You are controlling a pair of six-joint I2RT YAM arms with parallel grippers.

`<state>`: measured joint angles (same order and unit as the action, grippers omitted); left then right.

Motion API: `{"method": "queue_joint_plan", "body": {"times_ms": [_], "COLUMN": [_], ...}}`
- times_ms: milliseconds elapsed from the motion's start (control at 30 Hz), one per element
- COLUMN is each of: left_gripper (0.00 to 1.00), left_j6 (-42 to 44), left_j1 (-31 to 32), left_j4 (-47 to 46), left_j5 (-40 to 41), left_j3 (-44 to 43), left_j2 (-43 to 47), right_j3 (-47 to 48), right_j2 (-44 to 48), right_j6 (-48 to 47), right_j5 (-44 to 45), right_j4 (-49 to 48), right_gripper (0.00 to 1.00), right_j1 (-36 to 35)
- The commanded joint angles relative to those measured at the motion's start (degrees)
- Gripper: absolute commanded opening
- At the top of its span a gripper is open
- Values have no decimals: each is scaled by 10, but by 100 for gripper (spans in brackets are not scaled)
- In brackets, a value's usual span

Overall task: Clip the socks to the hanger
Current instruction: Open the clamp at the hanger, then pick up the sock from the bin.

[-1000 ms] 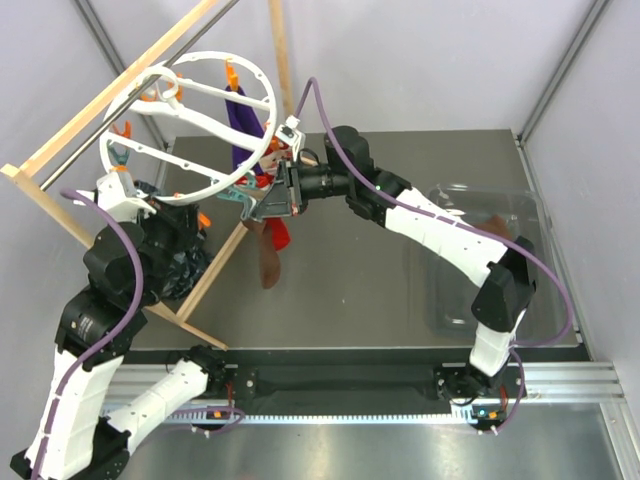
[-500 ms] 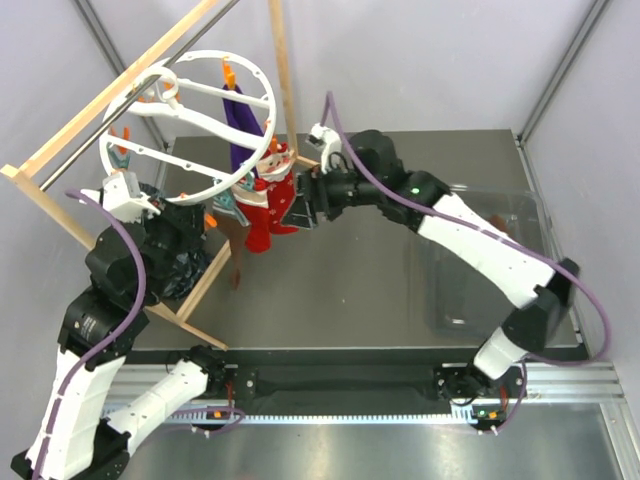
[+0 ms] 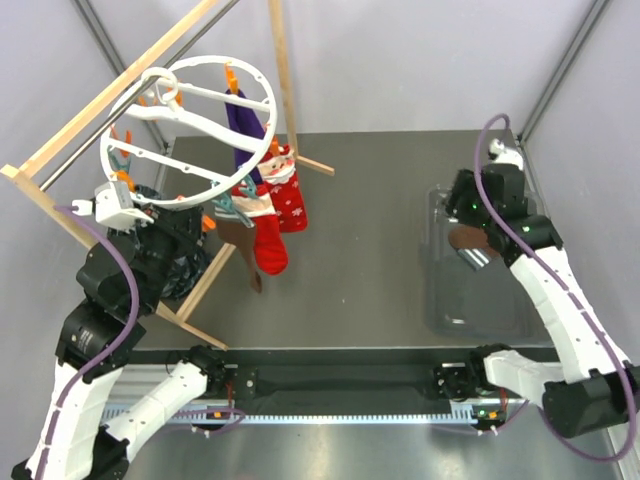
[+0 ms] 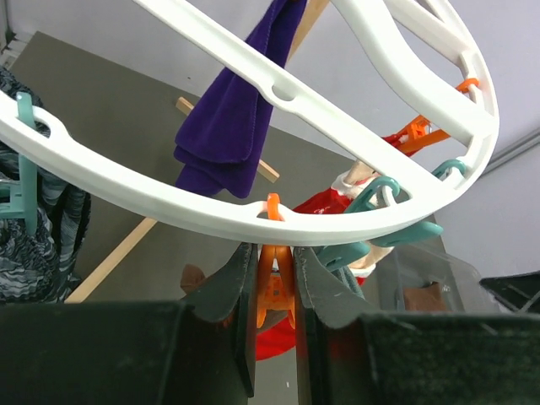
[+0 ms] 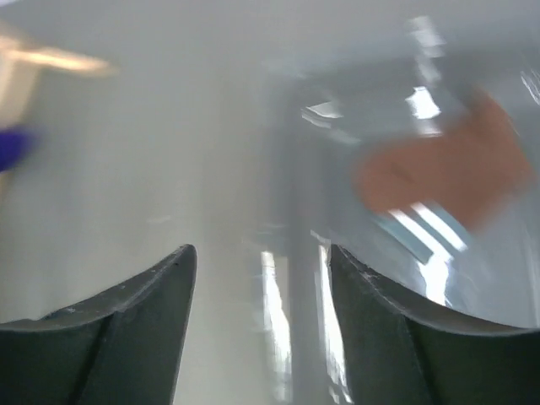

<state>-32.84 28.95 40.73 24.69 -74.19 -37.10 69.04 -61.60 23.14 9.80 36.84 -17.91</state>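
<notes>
The hanger (image 3: 190, 125), a white ring with spokes, hangs from the wooden frame at the back left; its rim (image 4: 253, 211) crosses the left wrist view. Two red Santa socks (image 3: 283, 195) (image 3: 270, 245) dangle from its near-right rim, one partly seen as the red sock (image 4: 325, 202). My left gripper (image 4: 274, 253) sits just under the rim, shut on an orange clip (image 4: 274, 291). My right gripper (image 3: 472, 255) (image 5: 261, 253) is far to the right above the clear bin, open and empty; its view is blurred.
Long purple socks (image 3: 245, 120) (image 4: 240, 110) hang at the ring's far side, a brown sock (image 3: 250, 255) beside the red ones. Teal clips (image 4: 380, 240) line the rim. A clear bin (image 3: 440, 300) holds a brown piece (image 3: 465, 238) (image 5: 439, 169). Dark patterned cloth (image 4: 34, 245) hangs at the left.
My right gripper let go of the red sock, opened and swung right to the clear bin. The sock now hangs from the hanger. My left gripper stays on the orange clip.
</notes>
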Motion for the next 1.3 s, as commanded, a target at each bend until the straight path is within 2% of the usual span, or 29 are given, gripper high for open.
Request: {"method": "queue_joint_plan", "body": {"times_ms": [0,67,100,200,433,967,1133,1267], "left_gripper": [0,0,0,0,0,0,0,0], "left_j6": [-1,-5,-6,-16,-14,-25,-31,-35], "left_j1": [1,1,1,1,1,1,1,1], "left_j4": [-37,-37,-36,-41,-52,-57,-57,-52], "left_j5": [-29,-38,-43,-53,-48,-61,-66,-67], "left_j3": [12,17,19,32,35,36,37,36], "left_j2": [5,3,3,5,6,-3,-3,-1], "right_j3": [-74,-143,-188,-238,-239,-214,-217,-209], "right_j2": [-2,-7,-11,-40,-137,-225,-236,-258], "right_j6": [59,72,76,75,46,24,19,19], "right_j5": [58,13,-10,-66,-58,-33,-19,-16], "right_j4": [-1,-27,-45,-99,-124,-164,-171,-166], "right_gripper": [62,46,42,42,46,51,51,47], "right_j1": [87,170,228,288,303,300,285,274]}}
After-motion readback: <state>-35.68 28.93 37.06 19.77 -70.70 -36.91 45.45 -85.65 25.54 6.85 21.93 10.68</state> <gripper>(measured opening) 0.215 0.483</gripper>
